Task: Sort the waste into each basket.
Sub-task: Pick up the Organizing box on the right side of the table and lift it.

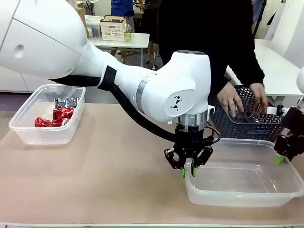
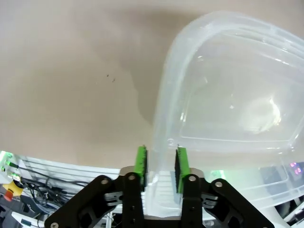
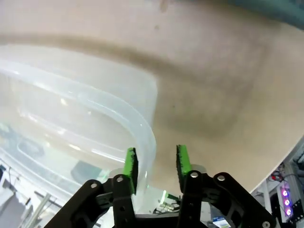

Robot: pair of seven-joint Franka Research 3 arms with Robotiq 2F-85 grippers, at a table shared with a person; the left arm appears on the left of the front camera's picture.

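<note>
Well, in front, one clear tub (image 1: pixel 42 135) far left holds red cans (image 1: pixel 53 118) and foil (image 1: pixel 66 102); the empty tub (image 1: pixel 237 198) sits right, left gripper (image 1: pixel 188 172) and right gripper (image 1: pixel 280 159) at its ends; left wrist: pads (image 2: pixel 141 164) straddle its rim, no grip yet; right wrist: pads open, a gap beside the rim.

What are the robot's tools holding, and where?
The left tool straddles the rim of the empty clear tub at its left side, the right tool at its right side. Neither pinches it yet.
</note>
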